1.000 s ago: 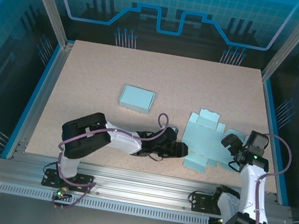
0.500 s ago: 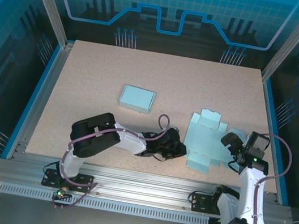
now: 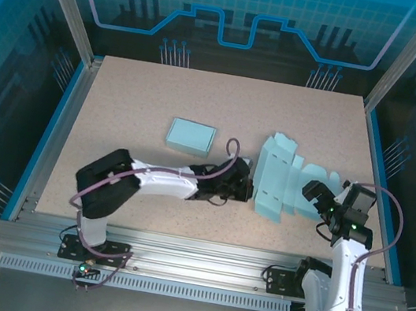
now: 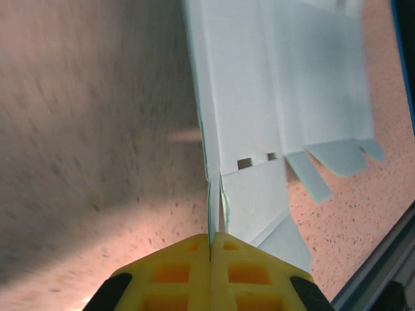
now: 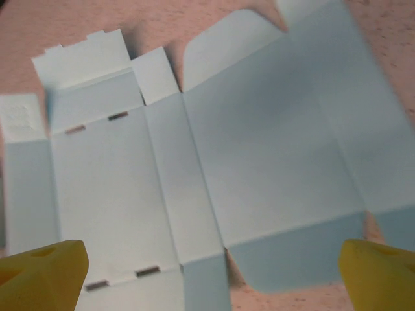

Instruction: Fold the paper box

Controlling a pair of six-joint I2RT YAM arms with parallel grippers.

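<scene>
Raised since a second ago, one flat box tilts up; we see the left gripper pinching its edge, the right gripper wide, one folded box apart.

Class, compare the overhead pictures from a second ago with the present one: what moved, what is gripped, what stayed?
The left gripper, shut on the left edge of the flat light-blue paper box blank, has pulled it toward the table's far side, lifting that edge. The open right gripper shifted slightly with it. The small folded light-blue box stayed put.
</scene>
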